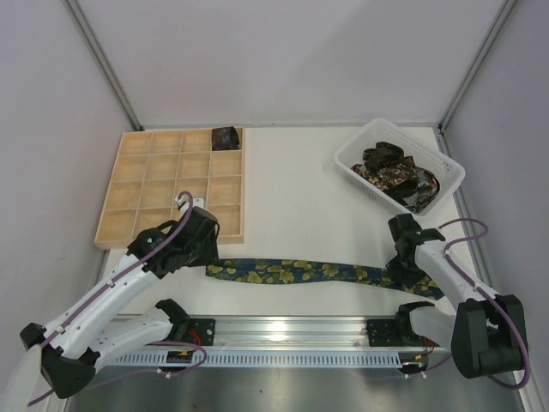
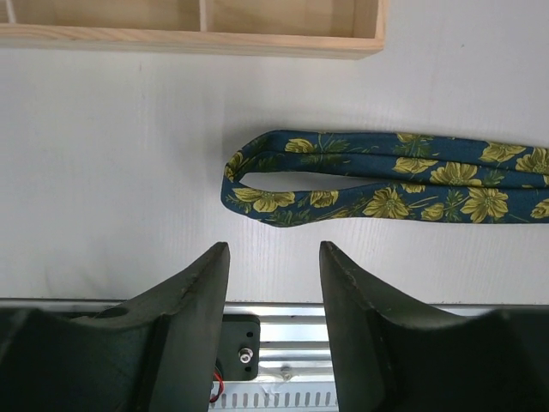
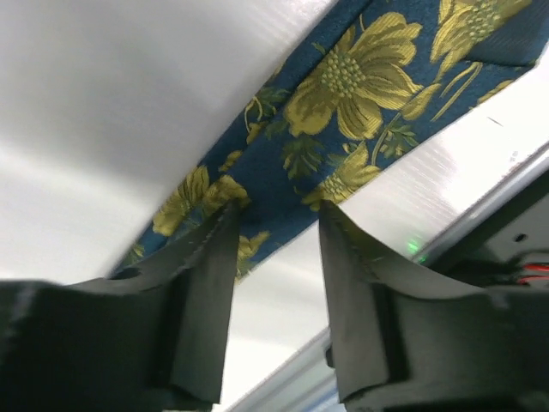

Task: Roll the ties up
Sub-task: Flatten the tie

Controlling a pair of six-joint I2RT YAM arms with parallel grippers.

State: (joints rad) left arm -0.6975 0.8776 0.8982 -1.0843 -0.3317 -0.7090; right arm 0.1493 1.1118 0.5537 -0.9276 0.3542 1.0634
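Observation:
A navy tie with yellow-green flowers (image 1: 300,272) lies folded double across the front of the table. Its looped end shows in the left wrist view (image 2: 377,176). My left gripper (image 1: 208,254) is open and empty just short of that looped end (image 2: 274,249). My right gripper (image 1: 403,271) is open and low over the tie's right end (image 3: 343,112), its fingertips (image 3: 276,210) at the cloth, with nothing held between them. Several dark ties with gold print (image 1: 395,172) lie heaped in the white basket. A rolled dark tie (image 1: 226,137) sits in the tray's far right compartment.
The pale wooden grid tray (image 1: 163,184) stands at the back left, its front edge (image 2: 197,39) close above the left gripper. The white slotted basket (image 1: 453,176) stands at the back right. An aluminium rail (image 1: 292,330) runs along the near edge.

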